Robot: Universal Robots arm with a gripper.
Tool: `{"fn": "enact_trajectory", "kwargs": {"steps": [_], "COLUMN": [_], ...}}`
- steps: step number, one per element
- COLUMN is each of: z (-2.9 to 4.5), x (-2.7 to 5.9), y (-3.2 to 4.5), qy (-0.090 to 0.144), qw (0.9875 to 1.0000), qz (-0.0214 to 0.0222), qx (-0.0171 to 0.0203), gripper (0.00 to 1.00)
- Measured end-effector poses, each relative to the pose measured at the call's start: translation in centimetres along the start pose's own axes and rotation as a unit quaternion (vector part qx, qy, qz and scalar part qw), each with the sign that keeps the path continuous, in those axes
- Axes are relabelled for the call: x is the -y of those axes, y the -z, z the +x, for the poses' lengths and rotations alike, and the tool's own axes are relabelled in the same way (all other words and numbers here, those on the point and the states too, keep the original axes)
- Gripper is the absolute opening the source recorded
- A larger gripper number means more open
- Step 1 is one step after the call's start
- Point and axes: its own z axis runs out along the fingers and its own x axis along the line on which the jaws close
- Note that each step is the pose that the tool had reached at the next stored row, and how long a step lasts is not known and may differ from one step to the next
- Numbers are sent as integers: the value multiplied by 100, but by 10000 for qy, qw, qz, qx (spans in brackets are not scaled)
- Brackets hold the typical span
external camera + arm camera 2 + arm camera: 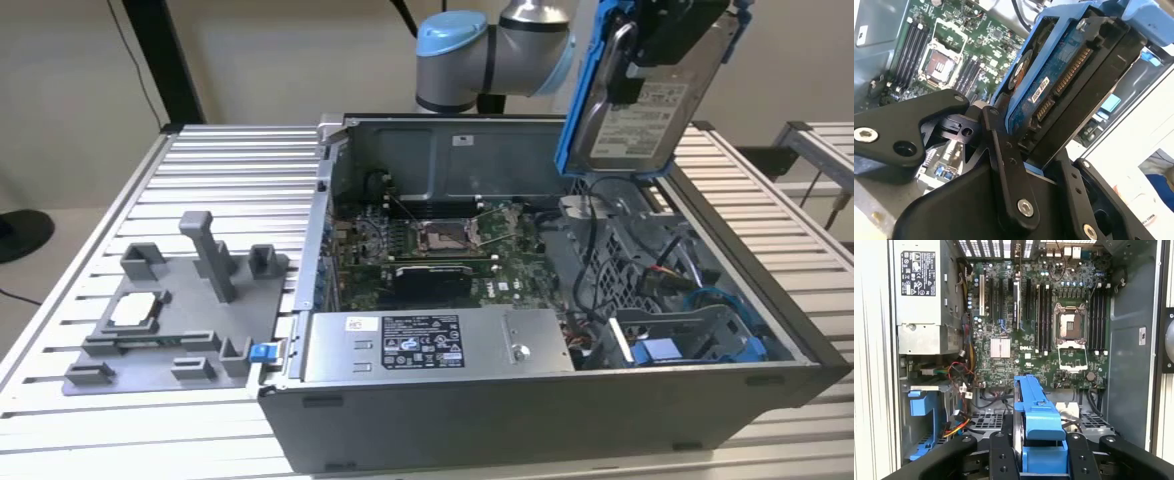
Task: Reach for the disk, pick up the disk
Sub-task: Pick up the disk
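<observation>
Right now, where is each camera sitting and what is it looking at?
Exterior view: off the arm, looking down at the open grey computer case; grey-and-blue arm lifts the silver blue-framed disk.
First wrist view: on the wrist, facing down at the green motherboard; black gripper shows.
Second wrist view: on the wrist, close on the disk.
Both wrist views share the disk.

Even, bright indoor light with soft shadows; the second wrist view blurs close up, overexposed at one corner.
</observation>
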Motion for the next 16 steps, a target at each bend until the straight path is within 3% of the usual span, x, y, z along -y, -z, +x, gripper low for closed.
{"fn": "enact_trajectory", "kwargs": {"steps": [11, 16], "z": [17, 86], "x": [1, 2], "y": [0, 1], "qy": [0, 0], "qw": [10000, 10000], "qz": [0, 0], "qx": [0, 0], "gripper": [0, 0]}}
